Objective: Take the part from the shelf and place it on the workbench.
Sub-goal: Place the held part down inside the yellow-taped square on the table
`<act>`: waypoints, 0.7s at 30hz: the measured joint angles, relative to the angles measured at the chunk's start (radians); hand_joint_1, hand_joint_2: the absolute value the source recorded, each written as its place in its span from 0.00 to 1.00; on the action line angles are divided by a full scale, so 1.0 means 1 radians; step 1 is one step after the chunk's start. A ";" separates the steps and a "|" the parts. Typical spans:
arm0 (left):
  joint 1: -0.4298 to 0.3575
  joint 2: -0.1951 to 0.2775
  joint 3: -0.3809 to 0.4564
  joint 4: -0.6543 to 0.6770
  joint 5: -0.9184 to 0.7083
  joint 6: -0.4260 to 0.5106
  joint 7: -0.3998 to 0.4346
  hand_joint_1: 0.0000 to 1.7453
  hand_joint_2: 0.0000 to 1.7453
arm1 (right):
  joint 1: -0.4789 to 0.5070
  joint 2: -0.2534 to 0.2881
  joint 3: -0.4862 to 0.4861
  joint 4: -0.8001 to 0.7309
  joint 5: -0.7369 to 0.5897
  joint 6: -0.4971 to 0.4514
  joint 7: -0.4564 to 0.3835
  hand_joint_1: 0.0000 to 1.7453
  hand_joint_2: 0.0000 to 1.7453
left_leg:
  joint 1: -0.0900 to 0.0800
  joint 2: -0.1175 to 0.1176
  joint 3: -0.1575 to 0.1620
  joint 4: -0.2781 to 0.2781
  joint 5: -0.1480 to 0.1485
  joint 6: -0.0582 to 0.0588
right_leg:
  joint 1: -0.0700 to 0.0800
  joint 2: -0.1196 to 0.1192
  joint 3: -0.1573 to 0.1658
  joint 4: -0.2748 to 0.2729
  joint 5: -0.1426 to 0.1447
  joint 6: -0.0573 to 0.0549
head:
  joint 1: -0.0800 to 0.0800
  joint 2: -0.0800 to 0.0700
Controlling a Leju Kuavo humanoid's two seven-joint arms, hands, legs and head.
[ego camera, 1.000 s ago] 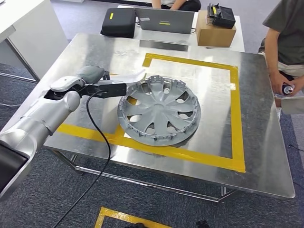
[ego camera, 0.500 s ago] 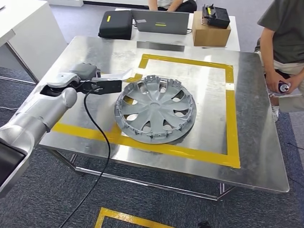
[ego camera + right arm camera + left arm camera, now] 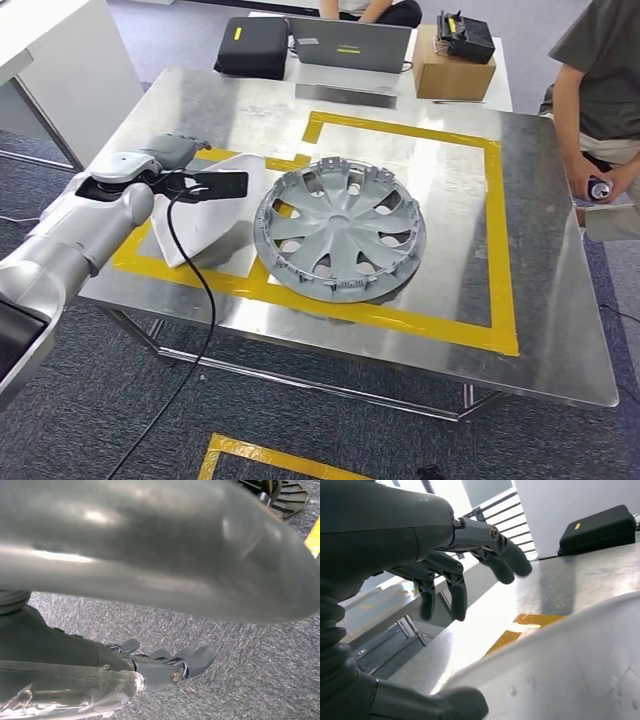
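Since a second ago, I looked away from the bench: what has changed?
The left hand has drawn back from the hubcap, and the white part now slants down to the workbench, still tipped up, under it, half across the yellow tape; the fingers hang spread above it. Hubcap, laptop and seated person are unchanged.

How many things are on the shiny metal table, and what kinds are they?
Grey wheel covers: 1, the wheel cover
White parts: 1, the white part
Yellow tape outlines: 1, the tape square
Total: 3
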 joint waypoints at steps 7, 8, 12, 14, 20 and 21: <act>0.000 0.000 0.006 0.000 0.036 0.000 -0.031 0.00 0.00 | 0.000 0.000 -0.002 0.000 0.001 0.000 -0.005 0.00 0.00 | 0.001 0.000 0.000 0.000 0.005 0.000 | 0.001 0.000 -0.001 0.003 0.002 0.002 | 0.000 0.000; 0.000 0.000 0.008 0.000 0.039 0.000 -0.033 0.00 0.00 | 0.000 0.000 -0.002 0.000 0.001 -0.001 -0.005 0.00 0.00 | 0.001 0.000 0.000 0.000 0.005 0.000 | 0.001 0.000 0.000 0.004 0.002 0.002 | 0.000 0.000; 0.001 0.000 0.016 0.000 0.042 0.000 -0.037 0.00 0.00 | 0.001 0.000 -0.003 0.000 0.001 -0.001 -0.005 0.00 0.00 | 0.001 0.000 0.000 0.000 0.006 -0.001 | 0.001 0.001 0.002 0.006 0.003 0.003 | 0.000 0.000; 0.001 0.000 0.019 0.000 0.048 0.000 -0.042 0.00 0.00 | 0.001 0.000 -0.004 0.000 0.001 -0.001 -0.005 0.00 0.00 | 0.001 0.000 0.000 0.000 0.006 -0.001 | 0.001 0.001 0.002 0.006 0.003 0.003 | 0.000 0.000; 0.032 0.000 0.080 -0.037 0.219 0.044 -0.204 0.00 0.00 | 0.001 0.000 -0.005 0.000 0.006 -0.001 -0.006 0.00 0.00 | 0.001 0.001 0.000 0.000 0.007 -0.001 | 0.001 0.001 0.001 0.007 0.003 0.003 | 0.000 0.000; 0.056 -0.001 0.109 -0.070 0.282 0.073 -0.256 0.00 0.00 | 0.001 0.000 -0.006 0.000 0.008 -0.001 -0.006 0.00 0.00 | 0.001 0.001 0.000 0.000 0.007 -0.001 | 0.001 0.001 0.001 0.007 0.003 0.003 | 0.000 0.000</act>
